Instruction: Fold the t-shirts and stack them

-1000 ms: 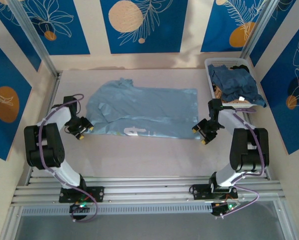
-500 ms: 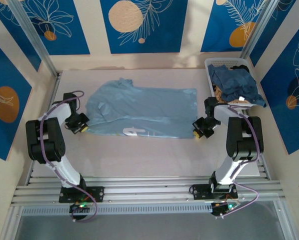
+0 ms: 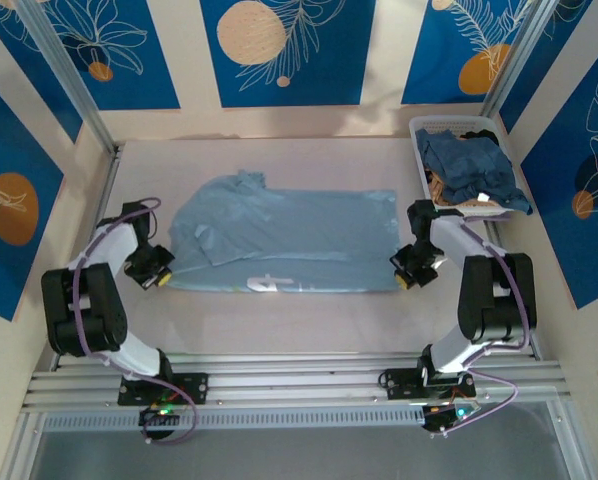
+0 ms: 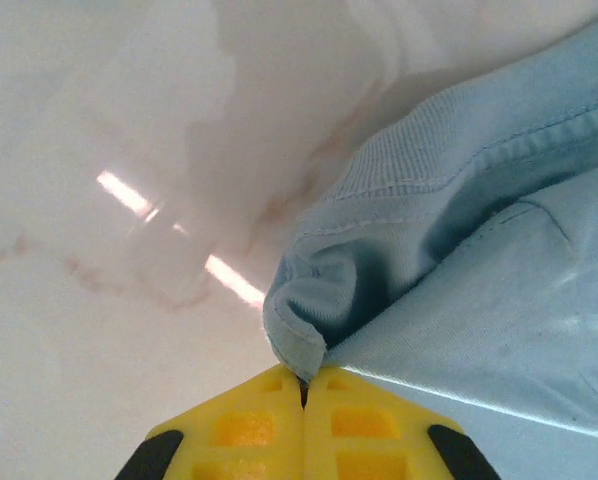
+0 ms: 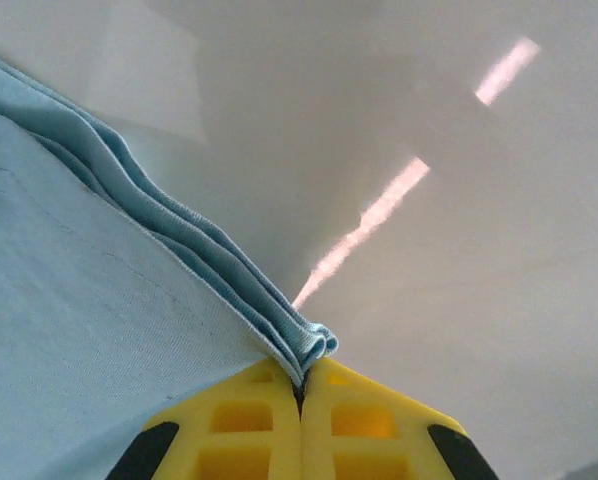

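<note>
A light blue t-shirt (image 3: pixel 289 235) lies spread across the middle of the table, with white lettering (image 3: pixel 264 281) showing at its near edge. My left gripper (image 3: pixel 159 270) is shut on the shirt's near left corner (image 4: pixel 299 340), its yellow fingers (image 4: pixel 239 430) pinching the hem. At the near right corner (image 5: pixel 304 345) my right gripper (image 3: pixel 407 275) is shut on several bunched layers of hem. More dusty blue t-shirts (image 3: pixel 469 165) are piled in the basket at the back right.
The white mesh basket (image 3: pixel 424 128) stands at the table's back right corner, close behind the right arm. Metal frame posts (image 3: pixel 74 90) rise at both back corners. Bare tabletop (image 3: pixel 299 325) runs between the shirt and the arm bases.
Both grippers have pulled the shirt's near edge toward the arm bases, and the whole shirt has slid nearer. The cloth now lies flatter and more stretched between them.
</note>
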Motion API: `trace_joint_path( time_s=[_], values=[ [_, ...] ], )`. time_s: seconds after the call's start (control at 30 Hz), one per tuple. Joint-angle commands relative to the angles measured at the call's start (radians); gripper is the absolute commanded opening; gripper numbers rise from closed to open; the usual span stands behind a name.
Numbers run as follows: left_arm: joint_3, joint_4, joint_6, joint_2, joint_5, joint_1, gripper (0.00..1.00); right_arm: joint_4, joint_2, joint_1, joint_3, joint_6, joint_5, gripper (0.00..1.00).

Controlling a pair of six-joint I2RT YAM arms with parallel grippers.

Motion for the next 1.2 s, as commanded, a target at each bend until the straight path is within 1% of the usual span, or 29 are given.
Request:
trace_joint_path(
  time_s=[0.0,0.03,0.07,0.1,0.13,0.2,0.23,0.3,0.33,0.37,0.4,0.47,0.57,0.63,0.67,0.73,0.8,0.97,1.07,1.17],
  values=[
    [-0.071,-0.037,-0.052,-0.047,-0.042,0.013,0.0,-0.062,-0.034,0.004,-0.076,0.036,0.028,0.0],
    [-0.081,-0.032,-0.046,-0.047,-0.043,0.013,0.0,-0.048,-0.037,0.004,-0.09,0.033,0.022,0.01],
    [-0.081,-0.026,-0.036,-0.044,-0.036,0.013,0.03,-0.042,-0.04,0.003,-0.094,0.028,0.02,0.07],
    [-0.074,-0.027,-0.028,-0.041,-0.035,0.013,0.12,-0.044,-0.044,0.005,-0.092,0.022,0.02,0.16],
    [-0.059,-0.034,-0.021,-0.045,-0.041,0.014,0.23,-0.052,-0.052,0.007,-0.081,0.014,0.024,0.24],
    [-0.03,-0.049,-0.022,-0.077,-0.069,0.008,0.41,-0.075,-0.085,0.022,-0.05,0.002,0.047,0.38],
    [-0.009,-0.064,-0.025,-0.098,-0.088,0.001,0.47,-0.091,-0.11,0.037,-0.027,-0.004,0.065,0.43],
    [0.031,-0.086,-0.027,-0.134,-0.098,-0.023,0.49,-0.107,-0.162,0.072,0.015,-0.023,0.09,0.48],
    [0.052,-0.097,-0.034,-0.144,-0.084,-0.04,0.53,-0.098,-0.188,0.095,0.033,-0.041,0.088,0.49],
    [0.068,-0.108,-0.045,-0.147,-0.06,-0.059,0.53,-0.069,-0.21,0.116,0.04,-0.068,0.068,0.5],
    [0.078,-0.11,-0.066,-0.149,-0.022,-0.085,0.53,-0.015,-0.234,0.138,0.04,-0.103,0.022,0.51],
    [0.069,-0.09,-0.137,-0.152,0.064,-0.14,0.54,0.114,-0.26,0.181,0.023,-0.163,-0.121,0.53],
    [0.007,0.016,-0.307,-0.154,0.178,-0.247,0.54,0.296,-0.273,0.258,-0.001,-0.2,-0.291,0.56],
    [-0.04,0.109,-0.425,-0.136,0.225,-0.309,0.54,0.362,-0.259,0.288,-0.006,-0.19,-0.356,0.56],
    [-0.055,0.144,-0.464,-0.124,0.234,-0.326,0.54,0.39,-0.25,0.294,-0.011,-0.184,-0.383,0.57],
    [-0.084,0.206,-0.531,-0.092,0.246,-0.351,0.54,0.416,-0.234,0.306,-0.01,-0.172,-0.398,0.57],
    [-0.089,0.234,-0.559,-0.065,0.245,-0.358,0.54,0.43,-0.221,0.31,-0.008,-0.169,-0.414,0.57],
    [-0.088,0.248,-0.555,-0.004,0.231,-0.362,0.5,0.428,-0.209,0.312,-0.001,-0.165,-0.409,0.57],
    [-0.08,0.264,-0.548,0.025,0.216,-0.363,0.44,0.426,-0.205,0.31,0.003,-0.163,-0.411,0.57],
    [-0.067,0.276,-0.545,0.04,0.193,-0.365,0.33,0.431,-0.204,0.312,-0.004,-0.155,-0.412,0.56]
  ],
)
